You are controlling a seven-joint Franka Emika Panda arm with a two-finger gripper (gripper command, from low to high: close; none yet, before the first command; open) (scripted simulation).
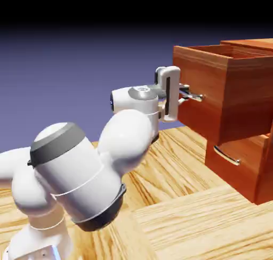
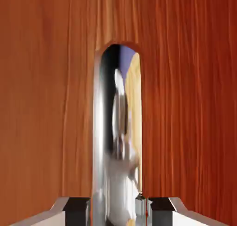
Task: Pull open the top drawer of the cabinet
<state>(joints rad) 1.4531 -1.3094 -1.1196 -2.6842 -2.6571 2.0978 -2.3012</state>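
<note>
Nearest me the white arm bulks up from the worktop point(image 1: 176, 221), elbow folded. Past it the gripper point(image 1: 184, 95) reaches level to the silver bar handle point(image 2: 118, 141), its jaws clamped on that bar, which fills the hand view between the finger tips point(image 2: 76, 207). The top drawer point(image 1: 213, 88) already juts out of the cabinet point(image 1: 261, 168) at the worktop's far right side, above the lower drawer point(image 1: 240, 157). I'd judge it stiff, fairly heavy and glossy; the bar is the only sound hold. The worktop stretches bare toward the arm for pulling back.

One cabinet point(image 1: 242, 120), two drawers, two handles
</note>
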